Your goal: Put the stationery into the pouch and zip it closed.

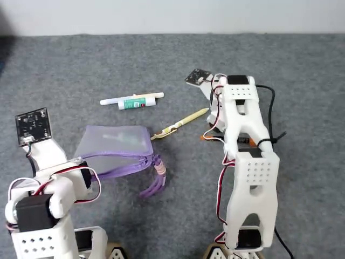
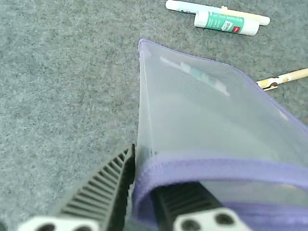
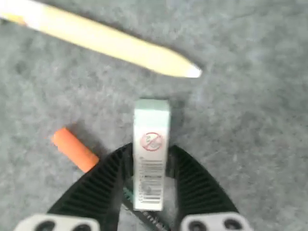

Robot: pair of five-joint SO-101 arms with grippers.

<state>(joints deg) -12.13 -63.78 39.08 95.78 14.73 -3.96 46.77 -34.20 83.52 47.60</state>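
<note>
Pouch (image 1: 116, 143) lies on the grey carpet (image 1: 81, 65) with its mouth open, and your left gripper (image 2: 142, 175) pinches its purple rim. Your right gripper (image 3: 150, 161) is closing on a small white and green block (image 3: 151, 130), beside an orange piece (image 3: 74, 149) and near the yellow pen (image 3: 110, 45).

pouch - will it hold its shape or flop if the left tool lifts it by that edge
Probably floppy: the pouch is thin, see-through fabric that bows where the left tool pinches its purple zip edge. Likely light, since it looks nearly empty. Lifted from that end, it may sag and drag on the grey carpet.
</note>
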